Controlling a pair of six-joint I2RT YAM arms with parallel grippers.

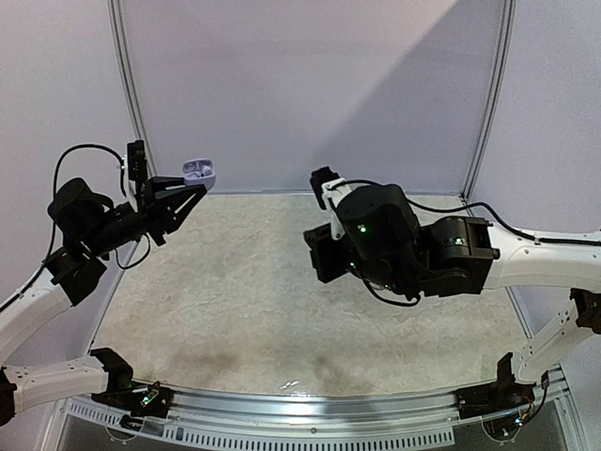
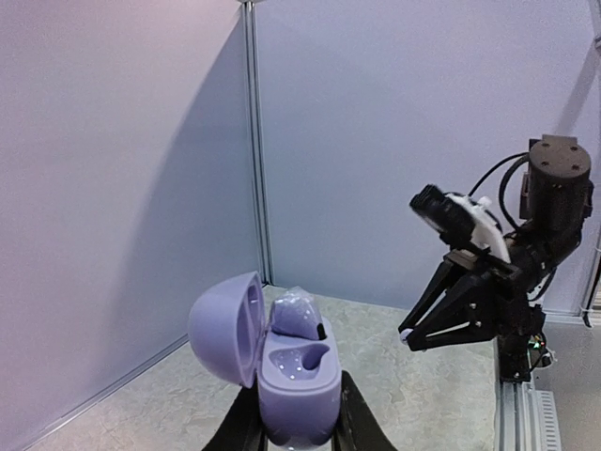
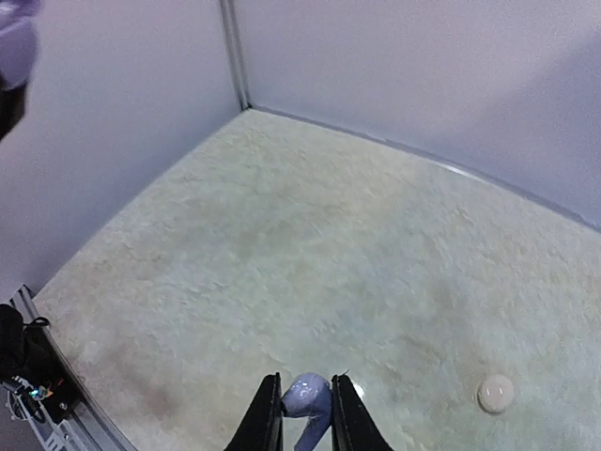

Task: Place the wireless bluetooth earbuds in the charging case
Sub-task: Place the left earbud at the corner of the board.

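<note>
1. Now the left gripper (image 2: 296,427) is squeezed tight on the charging case (image 2: 296,371), up in the air by the far left corner of the counter (image 1: 235,301).
2. Its lid is open, and one earbud (image 2: 296,315) sits inside.
3. The right gripper (image 3: 306,385) pinches the other earbud (image 3: 305,399) above the counter's middle.

Left arm (image 1: 94,230) raised, left gripper (image 2: 296,413) clamped on the case (image 2: 296,371) between its fingers. Right arm (image 1: 451,254) folded, right gripper (image 3: 305,385) tilted down, pinching an earbud (image 3: 305,402) at its tips.
</note>
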